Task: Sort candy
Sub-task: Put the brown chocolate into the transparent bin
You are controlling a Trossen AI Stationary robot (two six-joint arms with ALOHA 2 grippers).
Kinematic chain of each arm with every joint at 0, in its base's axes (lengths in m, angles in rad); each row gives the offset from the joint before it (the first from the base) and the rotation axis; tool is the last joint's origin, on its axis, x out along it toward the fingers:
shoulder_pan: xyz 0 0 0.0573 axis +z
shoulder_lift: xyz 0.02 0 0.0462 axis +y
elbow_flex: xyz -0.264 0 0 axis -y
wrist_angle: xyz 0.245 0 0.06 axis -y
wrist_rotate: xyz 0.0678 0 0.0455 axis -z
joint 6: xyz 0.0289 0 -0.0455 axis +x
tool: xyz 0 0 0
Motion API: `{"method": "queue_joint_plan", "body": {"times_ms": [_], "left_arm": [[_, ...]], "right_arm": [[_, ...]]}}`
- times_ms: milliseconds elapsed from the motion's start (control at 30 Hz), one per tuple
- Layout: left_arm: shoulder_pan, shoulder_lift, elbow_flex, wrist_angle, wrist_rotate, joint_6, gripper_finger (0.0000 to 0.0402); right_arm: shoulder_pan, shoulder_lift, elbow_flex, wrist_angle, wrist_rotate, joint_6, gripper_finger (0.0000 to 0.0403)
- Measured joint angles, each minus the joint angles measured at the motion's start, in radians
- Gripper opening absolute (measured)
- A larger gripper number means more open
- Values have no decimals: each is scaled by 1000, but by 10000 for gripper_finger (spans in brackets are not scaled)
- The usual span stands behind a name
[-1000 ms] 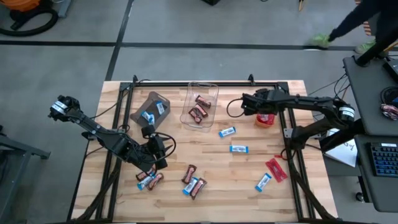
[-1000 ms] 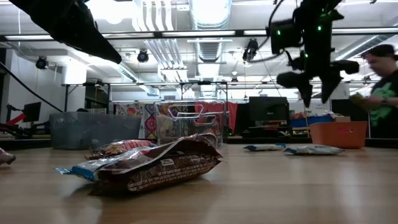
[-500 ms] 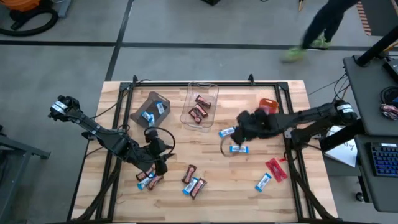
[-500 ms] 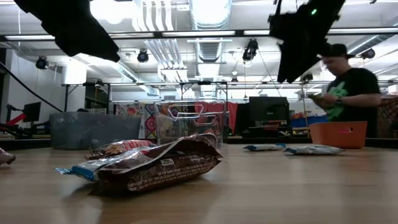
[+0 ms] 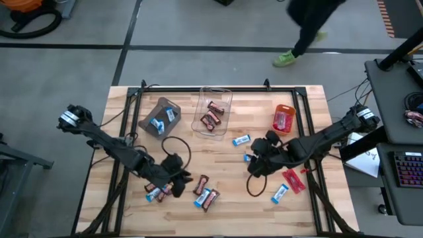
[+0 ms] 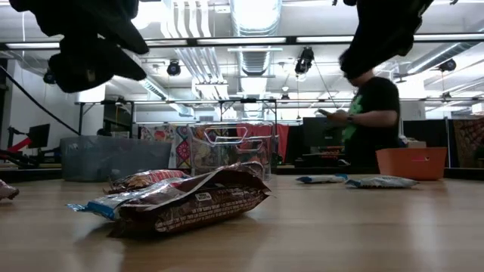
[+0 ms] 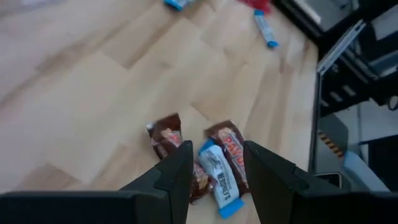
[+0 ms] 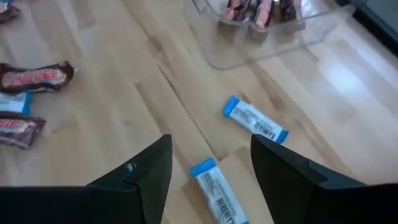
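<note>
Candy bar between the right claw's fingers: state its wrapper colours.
White with blue ends, the candy bar shows best in the right wrist view.

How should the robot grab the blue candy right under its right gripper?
Grip the blue candy across its narrow middle, coming straight down from above. It lies flat on the table with bare wood on both long sides, so the open right gripper can probably straddle it. The second blue candy lies apart.

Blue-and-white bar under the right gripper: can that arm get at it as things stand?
Probably yes. The right gripper hangs open over the blue-and-white bar, which lies flat on bare table with nothing on it; its neighbour bar lies apart.
</note>
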Motion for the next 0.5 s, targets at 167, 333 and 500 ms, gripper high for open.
{"method": "queue_joint_plan", "body": {"times_ms": [167,333,500], "left_arm": [[1,113,92,-83,-5,-38,125],[2,227,203,-187,-8,-42,125],[13,313,283,-274,-9,-50,136]], "right_arm": [[-2,0,-12,3,12,-12,208],[-1,0,-25,5,9,-11,208],[-1,1,-31,8,7,9,208]]}}
